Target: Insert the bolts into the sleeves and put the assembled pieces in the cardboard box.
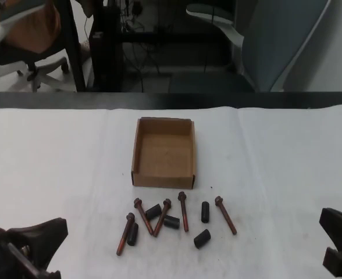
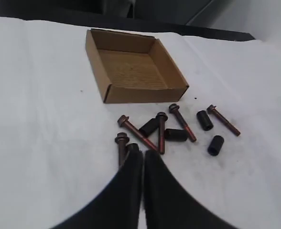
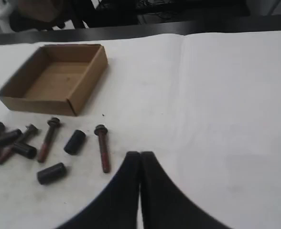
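- Step in hand, by judgement: the very start. Five bolts (image 1: 184, 211) and five sleeves (image 1: 171, 221) lie loose in a scatter at lower centre of the high view. No bolt looks to be seated in a sleeve.
- The cardboard box (image 1: 162, 180) sits open at mid-frame, just above the scatter, on the white cover (image 1: 287, 163). No piece lies inside it.
- The pieces at the left of the scatter crowd and touch one another. The rightmost bolt (image 1: 225, 215) lies apart, with a lone sleeve (image 1: 205, 211) near it and another sleeve just below.
- The left gripper (image 2: 143, 155) has its fingers pressed together and carries nothing. In the high view its arm sits low at the lower left corner, well apart from the pieces.
- The right gripper (image 3: 140, 156) is likewise pressed together and bare. Its arm sits at the lower right edge of the high view, well apart from the rightmost bolt.
- Next move, as a judgement: each claw must spread before any pick. One arm takes a bolt by the shank and the other takes a sleeve.
- The two pieces must then be brought into line end to end for the insertion.
- The outlying bolt and sleeve look the cleanest first pair, as the crowded ones risk being nudged.
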Controlling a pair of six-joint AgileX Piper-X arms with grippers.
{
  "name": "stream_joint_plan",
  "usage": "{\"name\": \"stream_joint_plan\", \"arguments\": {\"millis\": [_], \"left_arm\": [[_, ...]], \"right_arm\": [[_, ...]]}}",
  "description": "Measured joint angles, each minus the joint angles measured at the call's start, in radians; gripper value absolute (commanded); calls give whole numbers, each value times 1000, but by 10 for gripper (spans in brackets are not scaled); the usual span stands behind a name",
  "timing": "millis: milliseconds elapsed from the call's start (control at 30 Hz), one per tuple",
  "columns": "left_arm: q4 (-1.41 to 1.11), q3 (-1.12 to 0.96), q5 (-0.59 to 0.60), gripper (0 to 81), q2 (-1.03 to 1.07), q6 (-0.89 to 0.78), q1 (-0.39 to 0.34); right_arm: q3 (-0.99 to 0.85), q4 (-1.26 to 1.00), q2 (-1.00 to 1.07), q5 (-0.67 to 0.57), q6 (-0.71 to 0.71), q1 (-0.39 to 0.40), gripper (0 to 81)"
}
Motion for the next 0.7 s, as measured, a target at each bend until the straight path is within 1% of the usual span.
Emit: {"name": "stream_joint_plan", "arguments": {"millis": [100, 133, 167, 200, 233, 267, 300, 367, 433, 467, 533, 600, 700], "left_arm": [[-1, 0, 29, 18, 0, -5, -2], [-1, 0, 39, 18, 0, -5, -5], [-1, 0, 46, 11, 0, -5, -10], [-1, 0, 50, 11, 2, -5, -17], [-2, 0, 54, 45, 9, -5, -28], [-5, 0, 57, 83, 18, -5, -44], [-10, 0, 58, 125, 31, -5, -64], [-27, 0, 34, 195, 61, -5, -113], [-51, 0, -6, 234, 97, -3, -179], [-64, 0, -35, 234, 119, -7, -216], [-78, -13, -97, 234, 173, -18, -289], [-83, -47, -169, 234, 242, -28, -368], [-90, -136, -275, 234, 370, -24, -467]], "right_arm": [[0, -2, 4, -17, 92, 0, 6], [0, -5, 12, -47, 106, 0, 4], [0, -5, 23, -93, 107, 0, 0], [2, -5, 36, -143, 99, 0, 21], [3, -5, 56, -208, 88, 0, 55], [4, -5, 79, -263, 76, 4, 115], [6, -5, 99, -298, 68, 10, 195], [9, -5, 154, -334, 54, 28, 389], [8, -5, 215, -345, 48, 51, 514], [2, -5, 246, -347, 51, 65, 525], [-16, -5, 307, -344, 72, 93, 515], [-53, -5, 374, -320, 94, 124, 515], [-135, -5, 470, -276, 94, 163, 515]]}}
